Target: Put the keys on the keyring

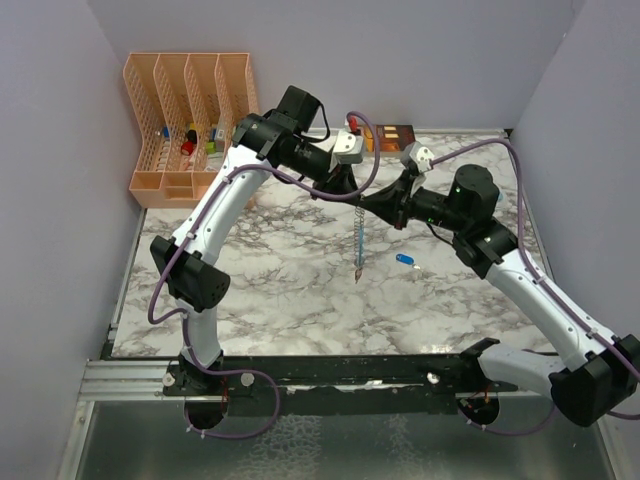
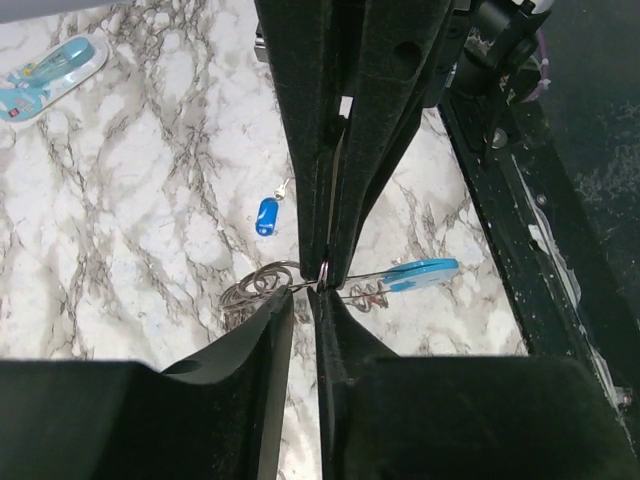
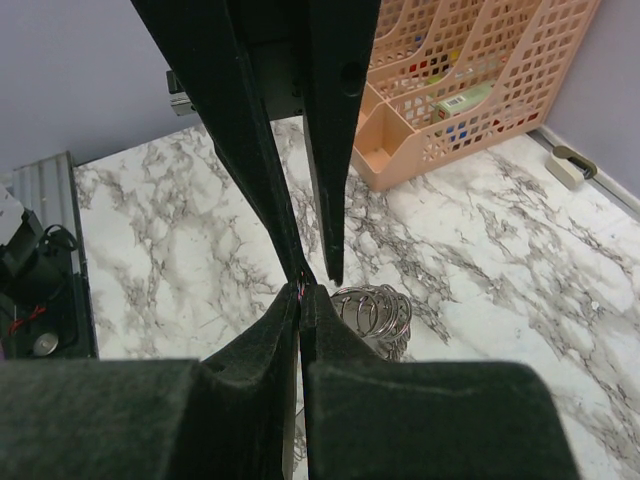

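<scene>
Honestly, right gripper (image 3: 301, 292) is clamped on the dangling keyring (image 1: 359, 240); left gripper (image 2: 303, 300) looks barely parted, can't tell if it's gripping. A sloppy handoff could drop it onto the table (image 1: 280, 285).

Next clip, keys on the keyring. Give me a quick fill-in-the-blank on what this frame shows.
The key lying loose on the table has a ___ tag.
The peach organizer stands at the table's far ___ corner.
The keyring, its light-blue strap dangling, is at the tips of ___ arms' fingers.
Missing words: blue; left; both.
</scene>
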You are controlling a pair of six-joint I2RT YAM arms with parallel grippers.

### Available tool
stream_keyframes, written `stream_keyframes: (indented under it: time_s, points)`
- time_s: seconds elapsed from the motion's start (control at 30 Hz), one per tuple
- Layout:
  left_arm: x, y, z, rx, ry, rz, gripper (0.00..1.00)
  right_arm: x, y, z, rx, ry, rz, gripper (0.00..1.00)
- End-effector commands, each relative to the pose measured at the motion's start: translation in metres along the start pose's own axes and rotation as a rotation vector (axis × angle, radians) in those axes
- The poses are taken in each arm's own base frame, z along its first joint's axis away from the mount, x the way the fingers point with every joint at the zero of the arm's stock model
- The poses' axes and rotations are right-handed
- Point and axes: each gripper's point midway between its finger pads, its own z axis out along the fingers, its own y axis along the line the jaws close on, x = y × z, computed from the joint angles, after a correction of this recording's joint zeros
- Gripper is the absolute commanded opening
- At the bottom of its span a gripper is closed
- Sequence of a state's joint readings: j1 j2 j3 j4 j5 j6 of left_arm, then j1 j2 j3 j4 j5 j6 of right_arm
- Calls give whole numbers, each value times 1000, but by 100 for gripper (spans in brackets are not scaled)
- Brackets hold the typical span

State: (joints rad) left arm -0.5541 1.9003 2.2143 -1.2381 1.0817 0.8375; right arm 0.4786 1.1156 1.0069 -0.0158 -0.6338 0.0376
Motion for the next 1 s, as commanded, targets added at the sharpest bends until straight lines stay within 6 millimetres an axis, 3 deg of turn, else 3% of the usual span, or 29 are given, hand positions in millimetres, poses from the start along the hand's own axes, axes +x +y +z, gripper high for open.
stream_keyframes:
  time_s: [0.0,0.17,0.43,0.77,0.97]
  points:
    - [-21,-17,8,65,-71,14,22,-10,-3,-5,37,-33,-29,1]
    - [-19,-17,11,82,-91,-1,27,-17,-2,-11,58,-68,-47,1]
    - [-20,-16,12,104,-124,-21,27,-23,-4,-18,102,-98,-58,1]
    - [-29,-8,-13,64,-163,-5,31,-27,-9,-23,144,-102,-62,1]
    - [-30,-12,-10,106,-205,-30,34,-35,-8,-22,141,-130,-52,1]
